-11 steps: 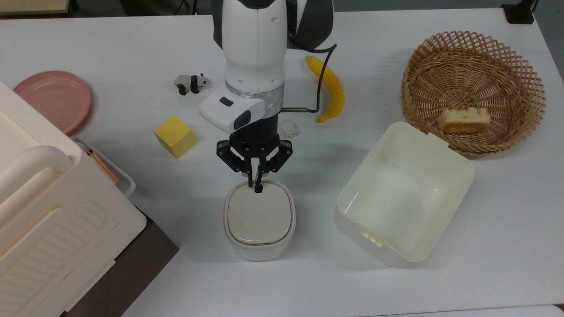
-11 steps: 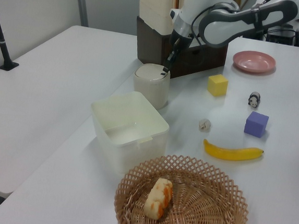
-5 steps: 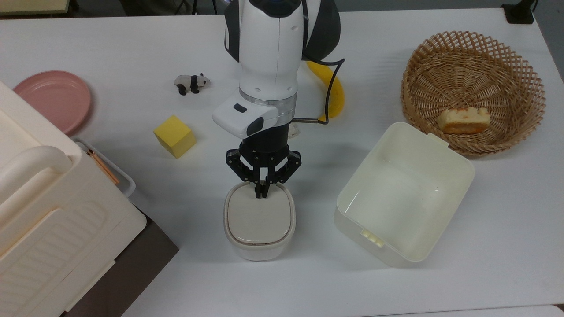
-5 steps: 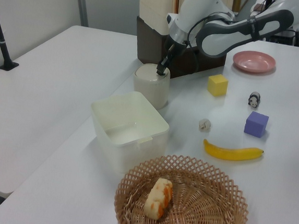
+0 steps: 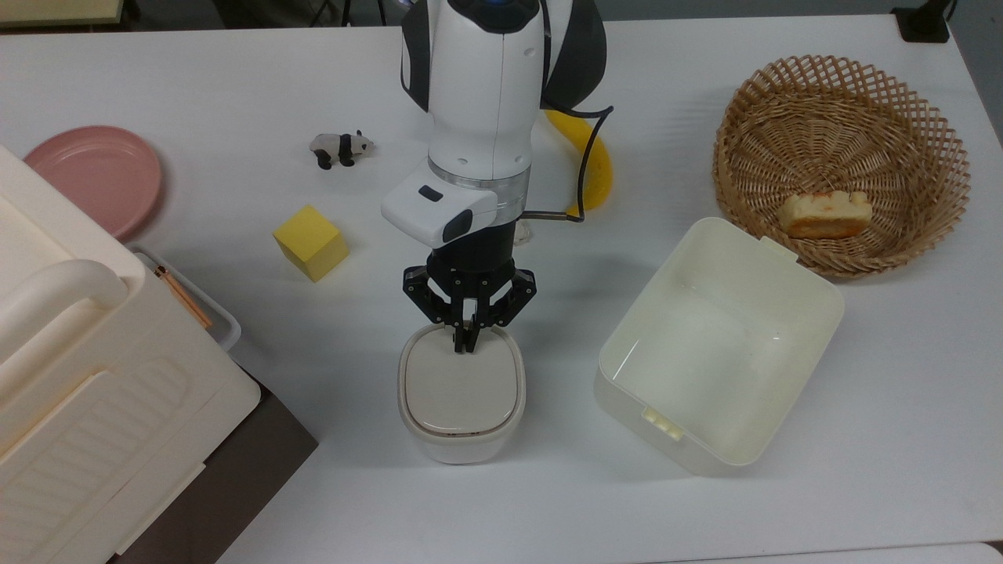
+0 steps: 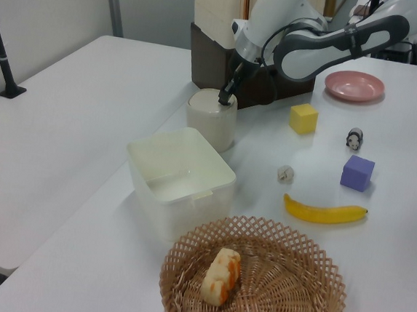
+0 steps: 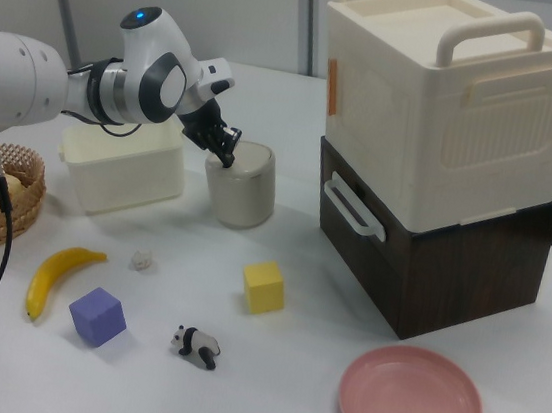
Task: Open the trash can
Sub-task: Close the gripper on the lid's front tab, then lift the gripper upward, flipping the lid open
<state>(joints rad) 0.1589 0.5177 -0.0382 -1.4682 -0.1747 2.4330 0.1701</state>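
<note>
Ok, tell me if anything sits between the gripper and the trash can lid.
Nothing visible does. The gripper, fingers together, is already at the near-arm edge of the trash can lid. The yellow cube and the cream tub sit off to either side.

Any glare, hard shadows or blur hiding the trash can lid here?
Top view: even light, soft shadow beside the trash can, lid readable, gripper tips sharp. Left view: softer, trash can washed pale. Right view: mild sheen on the pink plate.
</note>
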